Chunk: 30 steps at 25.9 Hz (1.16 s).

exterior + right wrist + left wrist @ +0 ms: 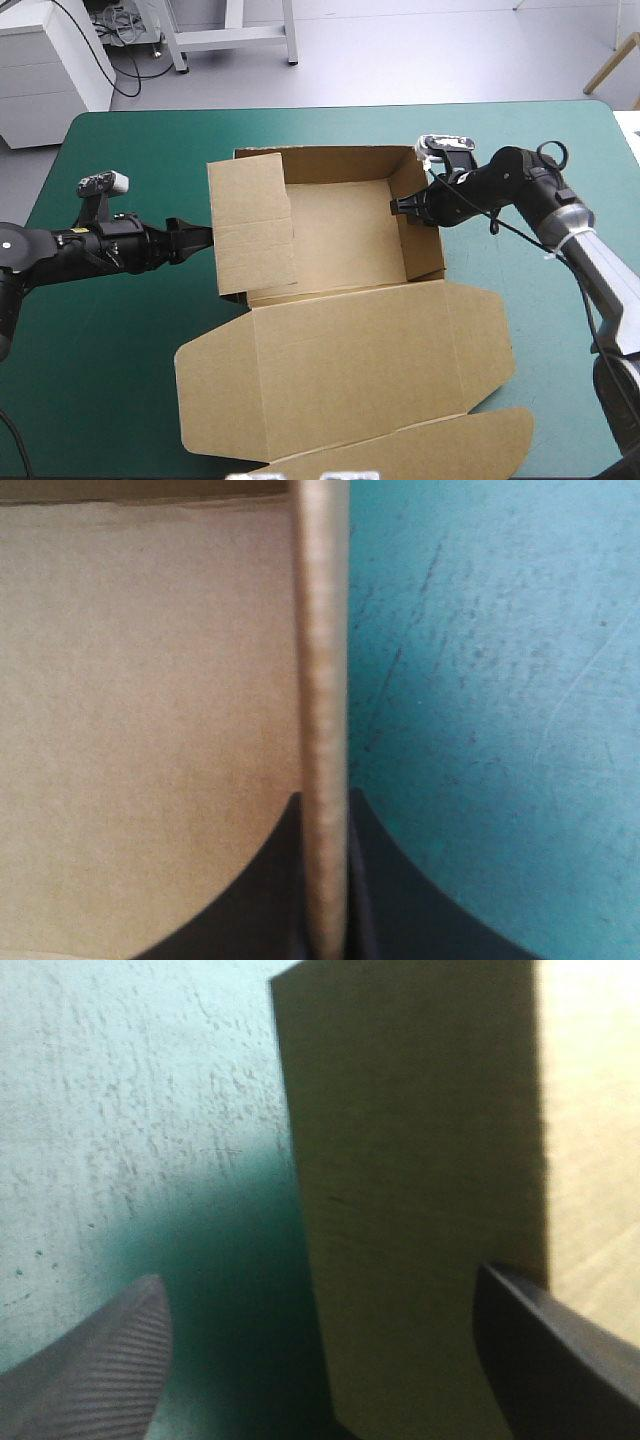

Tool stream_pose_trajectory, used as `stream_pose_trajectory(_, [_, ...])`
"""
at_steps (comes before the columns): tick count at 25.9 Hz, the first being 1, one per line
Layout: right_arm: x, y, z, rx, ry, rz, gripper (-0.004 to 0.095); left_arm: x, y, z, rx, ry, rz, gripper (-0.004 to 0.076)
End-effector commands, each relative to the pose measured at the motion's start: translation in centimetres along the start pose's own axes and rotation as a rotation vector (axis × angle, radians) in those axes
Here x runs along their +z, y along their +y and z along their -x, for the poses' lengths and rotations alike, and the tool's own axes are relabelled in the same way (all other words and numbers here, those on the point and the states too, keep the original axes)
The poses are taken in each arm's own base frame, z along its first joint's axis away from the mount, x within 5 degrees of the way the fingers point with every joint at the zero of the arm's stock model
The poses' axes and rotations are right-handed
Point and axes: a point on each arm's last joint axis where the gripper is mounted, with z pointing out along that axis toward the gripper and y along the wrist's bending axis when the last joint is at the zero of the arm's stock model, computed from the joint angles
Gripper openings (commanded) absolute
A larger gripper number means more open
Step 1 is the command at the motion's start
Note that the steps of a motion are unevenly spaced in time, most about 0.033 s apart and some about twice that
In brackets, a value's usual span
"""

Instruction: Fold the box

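The brown box (340, 240) stands mid-table as an open tray with its lid (350, 370) lying flat toward the front edge. Its left flap (250, 225) leans inward over the tray. My left gripper (203, 238) is at that flap's outer edge. In the left wrist view the left gripper (320, 1360) is open, with the flap's board (420, 1210) between its spread fingers. My right gripper (405, 207) is shut on the upright right wall (422, 225). In the right wrist view the right gripper (325, 880) pinches the wall's edge (322, 680), the tray's inside to one side.
The teal-green cover (120, 380) lies bare to the left and right of the box. The lid's rounded tuck flap (440, 445) reaches almost to the table's front edge.
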Motion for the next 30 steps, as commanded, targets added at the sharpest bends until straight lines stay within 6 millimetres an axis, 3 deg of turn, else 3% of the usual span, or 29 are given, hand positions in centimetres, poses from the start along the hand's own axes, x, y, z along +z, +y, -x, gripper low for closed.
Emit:
stream_pose_trajectory(1, [-0.7, 2.0, 1.1, 0.026, -0.105, 0.064, -0.0018, -0.9, -1.5, 0.5, 0.005, -0.041, -0.069, 0.058])
stream_pose_trajectory(7, [3.1, 4.8, 0.9, 0.023, -0.101, 0.13, -0.0018, -0.9, -1.8, 0.0, 0.012, 0.013, -0.102, 0.058])
stream_pose_trajectory(15, [4.1, 7.3, 0.6, -0.014, -0.131, 0.163, -0.0018, -0.9, -1.1, -0.4, 0.022, 0.048, -0.032, 0.0575])
stream_pose_trajectory(23, [4.5, 10.4, 0.0, -0.077, -0.171, 0.198, -0.0017, -0.8, 0.0, -0.9, -0.003, 0.101, 0.077, 0.0369])
stream_pose_trajectory(30, [4.7, 11.6, -0.5, -0.115, -0.172, 0.204, -0.0017, -0.6, 0.7, -1.4, -0.054, 0.142, 0.216, 0.0325])
